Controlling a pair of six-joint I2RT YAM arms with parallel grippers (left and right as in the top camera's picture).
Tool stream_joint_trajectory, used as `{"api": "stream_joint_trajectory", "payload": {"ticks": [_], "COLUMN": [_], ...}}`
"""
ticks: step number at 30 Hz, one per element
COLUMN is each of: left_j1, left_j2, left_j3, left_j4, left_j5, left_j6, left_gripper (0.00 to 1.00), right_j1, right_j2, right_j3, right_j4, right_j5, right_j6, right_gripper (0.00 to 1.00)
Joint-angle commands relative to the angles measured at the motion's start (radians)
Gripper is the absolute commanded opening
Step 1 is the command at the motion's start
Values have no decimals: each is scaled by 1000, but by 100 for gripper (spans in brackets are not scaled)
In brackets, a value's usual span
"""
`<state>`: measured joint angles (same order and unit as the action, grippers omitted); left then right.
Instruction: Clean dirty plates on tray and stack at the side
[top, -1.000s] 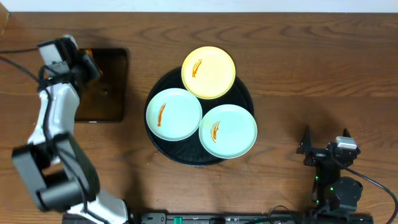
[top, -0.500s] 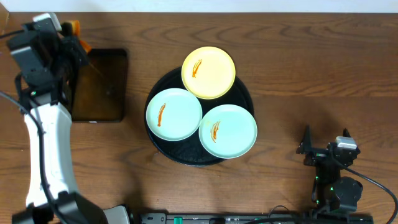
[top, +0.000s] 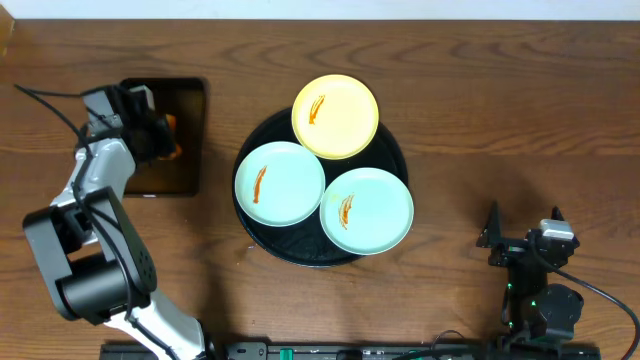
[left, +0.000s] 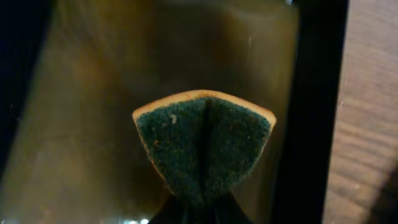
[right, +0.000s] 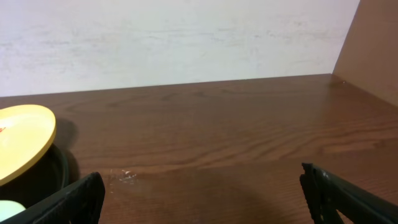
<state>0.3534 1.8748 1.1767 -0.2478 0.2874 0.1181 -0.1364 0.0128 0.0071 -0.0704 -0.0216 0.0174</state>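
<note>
While the overhead view looks straight down, my left gripper (top: 163, 143) lies in the upper left of the frame over the rectangular tray (top: 190, 105), clamped on a sponge (top: 174, 150). Centre frame: the round tray (top: 394, 160) carries all three dirty plates, namely the yellow plate (top: 335, 117) at its upper edge, overhanging the rim, the first mint plate (top: 280, 183) at centre left and the second mint plate (top: 367, 210) at lower right. Each shows an orange smear. Lower right: my right gripper (top: 522, 228) stands with jaws spread wide and empty, well apart from the round tray, above the wooden table (top: 500, 100).

Left wrist view: the sponge fills the centre, folded into a fan, green scouring face toward the camera and orange backing along its upper edge, pinched at the bottom of the frame. Behind it lies brownish liquid (left: 93, 93); the rectangular tray's black rim runs down the right, with table beyond.

Right wrist view: my two black fingers (right: 74, 199) sit in the lower corners, nothing between them. At the left edge the yellow plate rests tilted on the round tray's rim; a pale wall (right: 186, 37) spans the top
</note>
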Motion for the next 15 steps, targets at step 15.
{"api": "stream_joint_trajectory", "payload": {"ticks": [15], "left_j1": [6], "left_j2": [-405], "left_j3": [19], "left_j4": [35], "left_j5": [14], "left_j6": [114], "left_gripper": [8], "right_j1": [-8], "right_j2": [-2], "right_j3": [-2], "right_j4": [-4], "right_j5": [6], "right_j6": [-7], "right_gripper": [99]}}
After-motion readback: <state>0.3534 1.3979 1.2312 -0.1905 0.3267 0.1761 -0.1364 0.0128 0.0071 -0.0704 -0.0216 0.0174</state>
